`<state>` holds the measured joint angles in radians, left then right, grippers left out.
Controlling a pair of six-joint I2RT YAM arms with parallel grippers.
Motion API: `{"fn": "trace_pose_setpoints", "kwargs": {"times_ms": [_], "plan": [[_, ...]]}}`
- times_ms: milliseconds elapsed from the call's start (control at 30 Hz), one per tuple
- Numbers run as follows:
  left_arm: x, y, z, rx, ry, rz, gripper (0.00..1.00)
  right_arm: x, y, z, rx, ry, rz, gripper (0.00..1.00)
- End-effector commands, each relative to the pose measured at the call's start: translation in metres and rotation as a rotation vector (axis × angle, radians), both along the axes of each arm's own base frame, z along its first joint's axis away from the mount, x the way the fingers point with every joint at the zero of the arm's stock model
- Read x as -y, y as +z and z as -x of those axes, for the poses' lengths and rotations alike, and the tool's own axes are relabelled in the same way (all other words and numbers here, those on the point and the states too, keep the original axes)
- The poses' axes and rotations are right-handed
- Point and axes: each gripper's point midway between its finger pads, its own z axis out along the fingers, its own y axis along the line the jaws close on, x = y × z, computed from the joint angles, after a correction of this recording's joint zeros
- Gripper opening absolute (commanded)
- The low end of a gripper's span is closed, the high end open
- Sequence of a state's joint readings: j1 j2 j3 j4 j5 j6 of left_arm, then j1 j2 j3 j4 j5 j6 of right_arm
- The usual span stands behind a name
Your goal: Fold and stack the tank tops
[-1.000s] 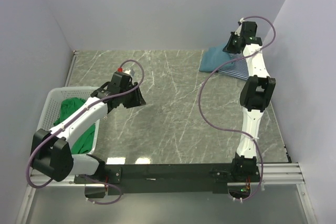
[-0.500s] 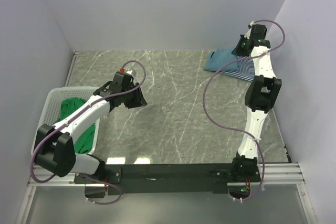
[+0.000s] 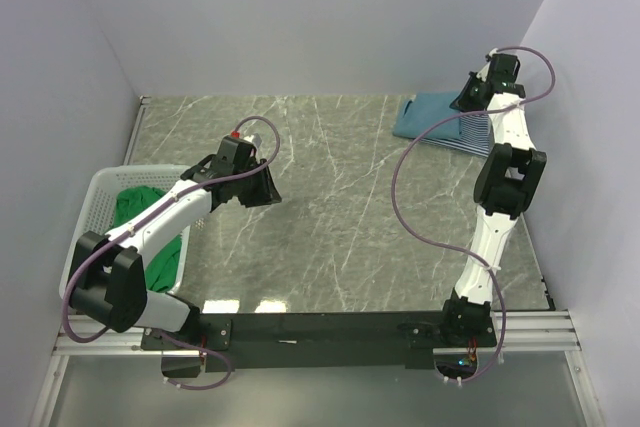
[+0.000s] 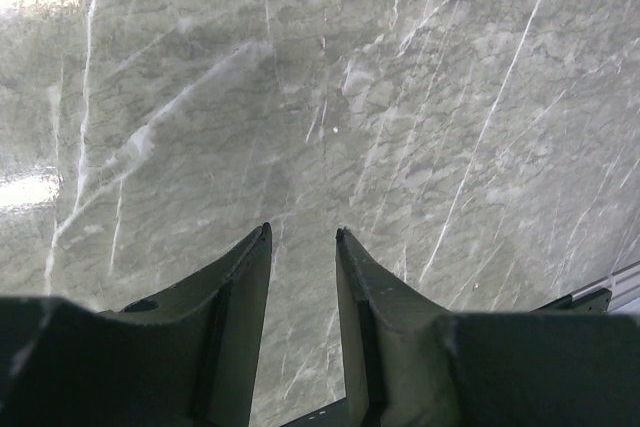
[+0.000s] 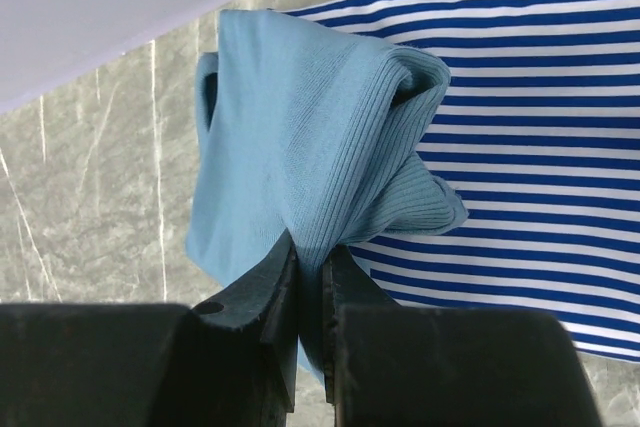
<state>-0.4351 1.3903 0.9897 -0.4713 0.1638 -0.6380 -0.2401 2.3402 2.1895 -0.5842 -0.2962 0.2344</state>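
The teal-blue tank top lies folded at the back right of the table, over the navy-and-white striped tank top. My right gripper is shut on a bunched fold of the teal-blue top, lifted over the striped top. The bright green tank top lies crumpled in the white mesh basket at the left. My left gripper hangs over bare marble beside the basket; in the left wrist view it is open and empty.
The marble table is bordered by purple-grey walls at the back and both sides. A black rail carrying the arm bases runs along the near edge. The right arm's purple cable loops over the table's right half.
My right gripper has moved right and slightly toward the near edge, dragging the teal-blue top further over the striped one. The left arm has barely moved.
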Motion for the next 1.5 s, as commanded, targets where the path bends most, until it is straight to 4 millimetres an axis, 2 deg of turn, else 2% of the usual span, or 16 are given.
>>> {"fn": "trace_pose_setpoints", "kwargs": {"times_ms": [0,267,433,467,500,667,733,767,833,867,900,967,1000,1167,1300,1467], "plan": [[0.007,0.019,-0.012,0.069,-0.025,0.030,0.38,0.008,0.066,-0.006,0.149,-0.026,0.035,0.00],[0.008,0.019,-0.011,0.067,-0.033,0.041,0.39,0.031,0.022,0.009,0.055,-0.132,0.021,0.00],[0.009,0.021,-0.010,0.074,-0.033,0.051,0.41,0.044,0.005,0.027,-0.011,-0.244,0.020,0.53],[0.008,0.021,-0.009,0.074,-0.033,0.053,0.41,0.044,0.007,0.028,-0.003,-0.258,0.013,0.70],[0.009,0.022,-0.009,0.078,-0.028,0.060,0.42,0.043,0.020,0.031,0.022,-0.265,0.014,0.74],[0.006,0.028,-0.008,0.093,-0.003,0.070,0.43,0.035,0.038,0.056,0.043,-0.326,0.055,0.76],[0.003,0.030,-0.008,0.100,0.011,0.071,0.43,0.027,0.031,0.068,0.021,-0.337,0.057,0.77],[0.001,0.034,-0.008,0.106,0.028,0.075,0.43,0.024,0.046,0.074,0.049,-0.350,0.053,0.77],[-0.004,0.036,-0.009,0.113,0.057,0.072,0.43,0.016,0.034,0.092,0.024,-0.361,0.060,0.77],[-0.006,0.042,-0.011,0.125,0.076,0.078,0.43,0.003,0.053,0.097,0.076,-0.353,0.057,0.77],[-0.012,0.043,-0.014,0.134,0.109,0.064,0.43,-0.005,0.038,0.110,0.046,-0.346,0.062,0.77],[-0.022,0.050,-0.014,0.143,0.155,0.056,0.43,-0.036,0.053,0.121,0.100,-0.299,0.056,0.77],[-0.030,0.052,-0.015,0.145,0.188,0.051,0.44,-0.047,0.037,0.134,0.069,-0.286,0.065,0.77],[-0.087,0.066,-0.020,0.175,0.461,-0.031,0.47,-0.125,0.040,0.177,0.113,-0.136,0.045,0.77],[-0.164,0.066,-0.016,0.170,0.773,-0.120,0.52,-0.193,0.030,0.217,0.122,0.024,0.033,0.77],[-0.274,0.055,0.005,0.115,1.162,-0.147,0.58,-0.231,0.033,0.247,0.143,0.125,0.029,0.78]]}}
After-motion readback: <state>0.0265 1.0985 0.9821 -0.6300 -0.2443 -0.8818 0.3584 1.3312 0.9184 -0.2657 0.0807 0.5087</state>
